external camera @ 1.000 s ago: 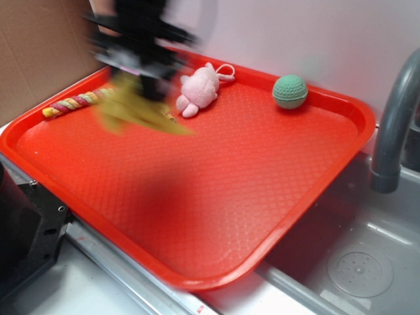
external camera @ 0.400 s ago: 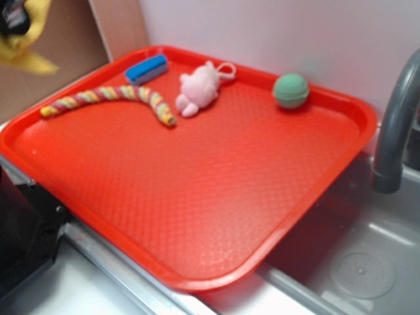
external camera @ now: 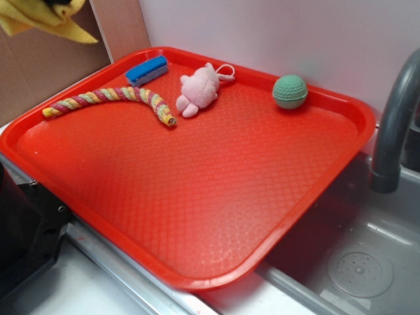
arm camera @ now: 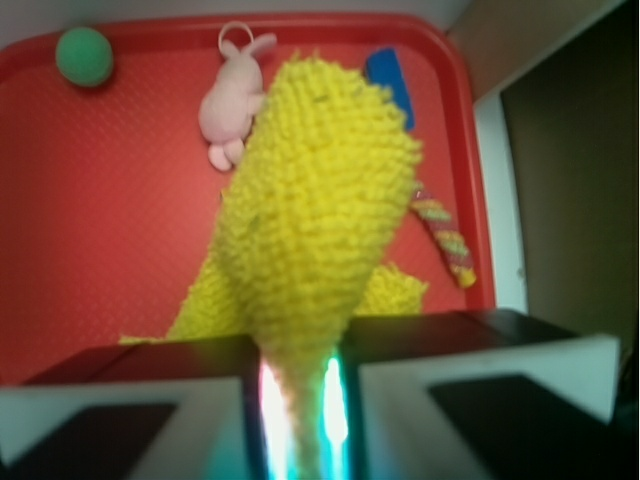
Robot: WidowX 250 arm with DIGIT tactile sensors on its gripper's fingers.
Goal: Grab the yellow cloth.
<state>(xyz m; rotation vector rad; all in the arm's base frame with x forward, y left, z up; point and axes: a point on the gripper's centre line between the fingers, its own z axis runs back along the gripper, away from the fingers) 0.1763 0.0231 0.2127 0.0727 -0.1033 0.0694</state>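
The yellow cloth (arm camera: 315, 210) hangs from my gripper (arm camera: 298, 375), pinched between the two jaws and held high above the red tray (arm camera: 110, 270). In the exterior view only the cloth's lower folds (external camera: 39, 16) show at the top left corner, well clear of the tray (external camera: 197, 184); a dark bit of the gripper (external camera: 60, 2) peeks above them at the frame edge. The cloth fills the middle of the wrist view and hides part of the tray beneath.
On the tray lie a twisted yellow-pink-green rope toy (external camera: 111, 102), a blue block (external camera: 147, 69), a pink plush toy (external camera: 199, 90) and a green ball (external camera: 290, 91). A grey faucet (external camera: 394, 125) and sink basin (external camera: 361, 269) are at right.
The gripper has risen from the tray's back left with the cloth, up and left to the frame's corner. The rope toy and blue block are now uncovered.
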